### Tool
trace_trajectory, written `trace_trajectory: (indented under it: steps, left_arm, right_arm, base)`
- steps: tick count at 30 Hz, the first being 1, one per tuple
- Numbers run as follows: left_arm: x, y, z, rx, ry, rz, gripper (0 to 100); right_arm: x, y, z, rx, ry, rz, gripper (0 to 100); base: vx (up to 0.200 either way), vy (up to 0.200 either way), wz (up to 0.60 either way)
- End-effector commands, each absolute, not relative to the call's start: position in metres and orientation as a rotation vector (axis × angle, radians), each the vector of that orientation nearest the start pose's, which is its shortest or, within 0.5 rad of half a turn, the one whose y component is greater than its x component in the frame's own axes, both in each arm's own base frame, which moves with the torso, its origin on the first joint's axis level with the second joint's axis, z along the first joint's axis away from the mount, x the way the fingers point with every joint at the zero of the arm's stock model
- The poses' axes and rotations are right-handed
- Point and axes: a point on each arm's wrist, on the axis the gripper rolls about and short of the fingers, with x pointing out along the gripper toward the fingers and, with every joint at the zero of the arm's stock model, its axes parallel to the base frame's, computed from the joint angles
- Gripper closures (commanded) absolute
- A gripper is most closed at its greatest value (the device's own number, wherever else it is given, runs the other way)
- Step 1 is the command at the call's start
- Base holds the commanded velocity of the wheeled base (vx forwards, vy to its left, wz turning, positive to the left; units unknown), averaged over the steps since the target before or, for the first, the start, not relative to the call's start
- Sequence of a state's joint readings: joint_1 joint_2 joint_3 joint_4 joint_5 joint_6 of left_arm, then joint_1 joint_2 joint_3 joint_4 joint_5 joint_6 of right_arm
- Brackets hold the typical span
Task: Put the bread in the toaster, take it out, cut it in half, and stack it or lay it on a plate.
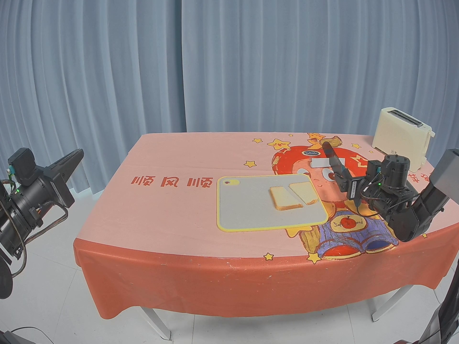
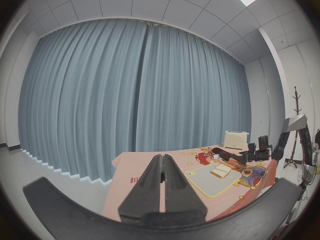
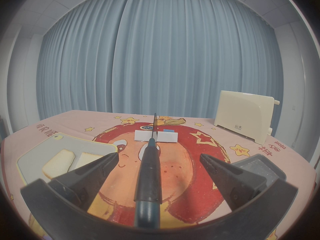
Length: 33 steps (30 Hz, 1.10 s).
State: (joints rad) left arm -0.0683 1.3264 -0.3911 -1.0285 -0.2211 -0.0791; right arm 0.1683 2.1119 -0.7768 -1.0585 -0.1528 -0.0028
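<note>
Bread, a pale toasted slice cut into two halves point(image 1: 285, 198), lies side by side on the grey cutting board with the yellow rim point(image 1: 244, 206), near the middle of the pink printed tablecloth point(image 1: 181, 216). By the look of it the cut is made, and the halves sit where the blade parted them, just apart.

My right pincer point(image 3: 158, 157) is released: its dark fingers point(image 3: 100, 170) stand spread on either side of the black-handled knife point(image 3: 148, 170) without touching it. The blade reaches to a small white block point(image 3: 166, 136), which I judge serves as a rest, keeping the edge off the cloth and the handle easy to reach.

My left pincer point(image 2: 162, 157) is clenched on nothing, held off the table's left side, clear of the work.

Behind my right arm stands the cream box-shaped toaster point(image 1: 400, 137), and just beside that arm lies a dark grey rectangular tray point(image 3: 263, 167), likely where the halves are meant to go.
</note>
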Motion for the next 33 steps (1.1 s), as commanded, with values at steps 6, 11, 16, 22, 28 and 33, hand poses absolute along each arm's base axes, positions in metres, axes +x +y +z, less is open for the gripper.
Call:
trace_trajectory:
  steps: [6, 11, 16, 22, 28, 33]
  left_arm:
    - [0.192, -0.018, 0.204, -0.072, -0.080, -0.293, 100]
    - [0.173, -0.015, 0.199, -0.073, -0.090, -0.284, 100]
    - [0.130, -0.013, 0.186, -0.034, -0.118, -0.283, 100]
    - [0.081, -0.010, 0.176, 0.047, -0.217, -0.281, 100]
    - [0.037, -0.006, 0.146, 0.175, -0.157, -0.230, 100]
    - [0.000, -0.005, 0.106, 0.222, -0.031, -0.222, 100]
  right_arm:
    - [0.353, 0.068, 0.094, -0.042, 0.230, 0.049, 0]
    - [0.339, 0.073, 0.116, -0.036, 0.176, 0.069, 0]
    - [0.331, 0.075, 0.128, -0.031, 0.146, 0.088, 0]
    - [0.319, 0.090, 0.133, -0.028, 0.138, 0.144, 0]
    - [0.306, 0.099, 0.135, -0.015, 0.144, 0.179, 0]
    - [0.301, 0.102, 0.136, -0.015, 0.144, 0.193, 0]
  base:
    - [0.000, 0.000, 0.00]
    - [0.000, 0.000, 0.00]
    - [0.000, 0.000, 0.00]
    - [0.000, 0.000, 0.00]
    - [0.000, 0.000, 0.00]
    - [0.000, 0.000, 0.00]
